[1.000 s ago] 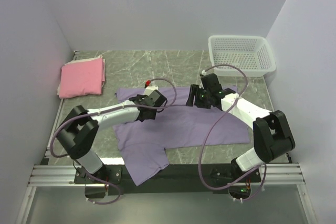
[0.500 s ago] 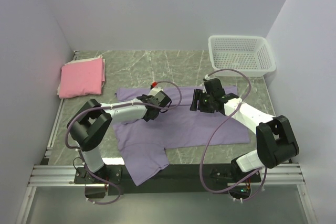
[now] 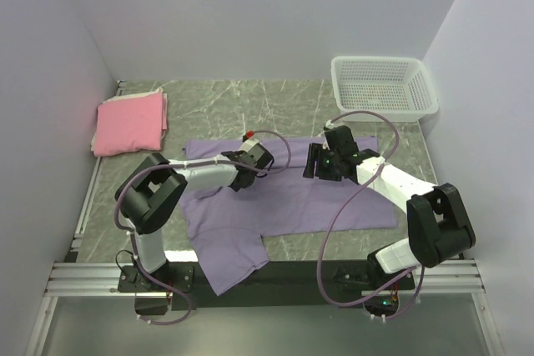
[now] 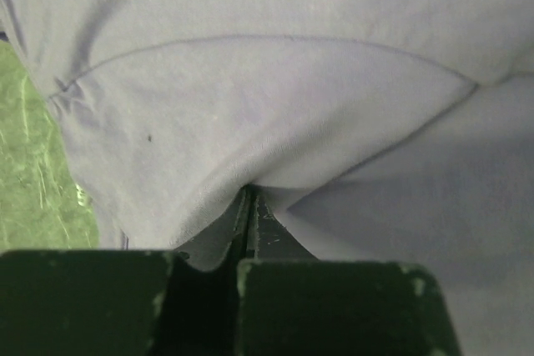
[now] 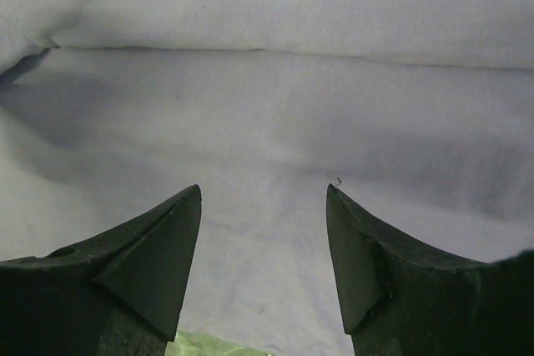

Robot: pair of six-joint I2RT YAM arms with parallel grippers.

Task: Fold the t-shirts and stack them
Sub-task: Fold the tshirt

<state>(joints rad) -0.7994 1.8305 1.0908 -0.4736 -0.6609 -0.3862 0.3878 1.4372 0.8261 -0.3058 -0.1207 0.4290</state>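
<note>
Top view: pink t-shirt [image 3: 129, 122] lies folded far left, lavender t-shirt [image 3: 292, 206] spread at centre, unfolded and unstacked; left wrist view: left gripper [image 4: 249, 216] pinches its cloth, jaws closed; right wrist view: right gripper [image 5: 263, 198] gapes empty above it.

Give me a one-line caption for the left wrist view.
The left gripper shut on a raised fold of the lavender t-shirt, green table showing at the frame's left edge.

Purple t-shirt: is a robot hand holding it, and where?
The left gripper is shut on a pinch of the soft lavender-purple cloth t-shirt, near its far edge. The right gripper is open over it, holding nothing.
</note>
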